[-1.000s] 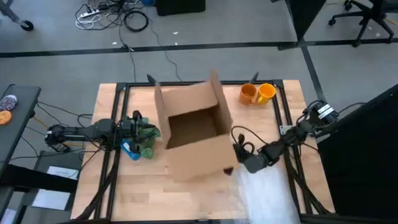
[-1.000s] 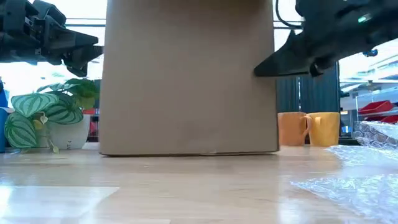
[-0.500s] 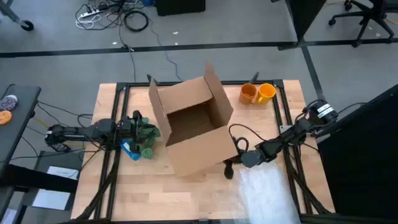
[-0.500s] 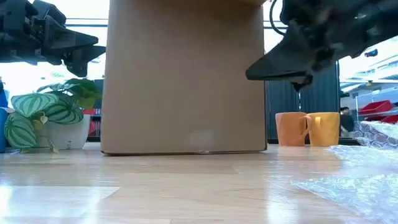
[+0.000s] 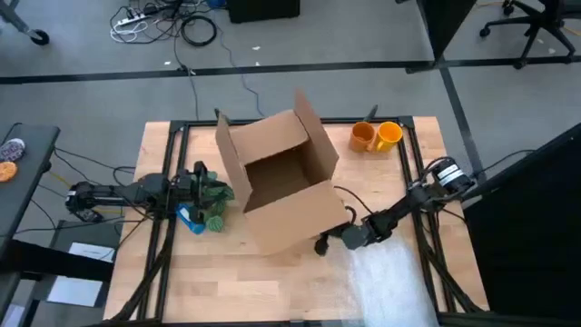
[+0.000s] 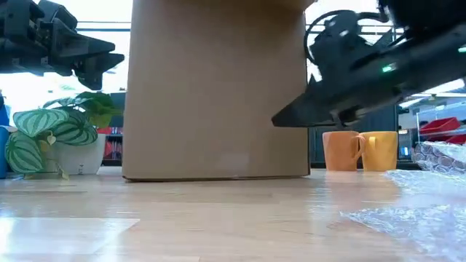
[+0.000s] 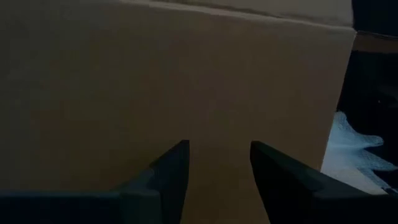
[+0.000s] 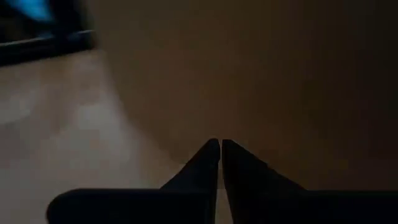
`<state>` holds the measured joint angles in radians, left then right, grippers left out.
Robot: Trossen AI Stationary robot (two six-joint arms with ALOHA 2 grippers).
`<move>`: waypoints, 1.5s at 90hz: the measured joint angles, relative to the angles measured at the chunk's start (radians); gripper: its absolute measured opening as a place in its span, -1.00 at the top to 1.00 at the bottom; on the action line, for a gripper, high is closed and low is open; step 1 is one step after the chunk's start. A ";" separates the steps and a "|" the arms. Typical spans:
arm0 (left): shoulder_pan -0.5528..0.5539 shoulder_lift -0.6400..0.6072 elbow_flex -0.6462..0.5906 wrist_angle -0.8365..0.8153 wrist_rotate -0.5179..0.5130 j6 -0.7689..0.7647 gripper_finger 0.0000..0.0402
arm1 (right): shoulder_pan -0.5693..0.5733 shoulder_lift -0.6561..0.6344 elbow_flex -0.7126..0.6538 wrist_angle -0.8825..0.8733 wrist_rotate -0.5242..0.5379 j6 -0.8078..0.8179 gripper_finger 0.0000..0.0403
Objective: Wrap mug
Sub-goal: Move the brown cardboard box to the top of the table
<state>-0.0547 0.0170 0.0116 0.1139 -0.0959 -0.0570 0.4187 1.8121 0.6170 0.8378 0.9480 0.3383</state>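
Observation:
An orange mug [image 5: 363, 136] and a yellow mug [image 5: 388, 134] stand side by side on the table's far right, untouched. Bubble wrap [image 5: 390, 282] lies spread on the near right. An open cardboard box [image 5: 277, 182] stands mid-table. My right gripper [image 5: 320, 245], shut, is low beside the box's near right wall and shows in the low view [image 6: 280, 120]. My left gripper [image 5: 201, 177] hovers open above a potted plant [image 5: 213, 204], facing the box's left wall [image 7: 186, 93]. My right gripper reaches in level from the table's right. Its shut fingers [image 8: 211, 158] lie along the box's near right wall [image 5: 313, 222], low down near the table. I cannot tell whether they touch the wall. The box stands flat on the table.
A blue object [image 5: 188, 218] lies beside the plant at the left. The box's flaps [image 5: 304, 113] stand up. Black frame rails [image 5: 413, 173] run along the table's left, right and far sides. Bare wood shows along the near left [image 5: 209, 282].
My right gripper has swept low toward the table's left and near edge along the box's near right side, staying shut. The box has turned a little about on the table and slid slightly toward the left.

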 joint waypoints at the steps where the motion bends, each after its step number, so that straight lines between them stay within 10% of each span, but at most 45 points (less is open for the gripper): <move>1: 0.000 0.000 0.000 0.000 0.000 0.000 0.22 | -0.005 -0.004 0.000 -0.001 0.007 -0.006 1.00; 34: 0.000 0.000 0.000 0.000 0.000 0.000 0.22 | -0.127 -0.126 0.000 0.000 0.121 -0.222 1.00; 62: 0.000 0.000 0.000 0.000 0.000 0.000 0.22 | -0.039 -0.091 0.005 0.003 -0.358 -0.002 1.00; 111: 0.000 0.000 0.000 0.000 0.000 0.000 0.22 | 0.050 0.298 0.383 0.113 -0.130 -0.135 1.00; 135: 0.000 0.000 0.000 -0.001 0.000 0.000 0.22 | 0.055 0.416 0.526 0.137 -0.179 -0.159 1.00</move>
<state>-0.0544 0.0170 0.0116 0.1133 -0.0957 -0.0566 0.4741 2.2278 1.1426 0.9753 0.7690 0.1791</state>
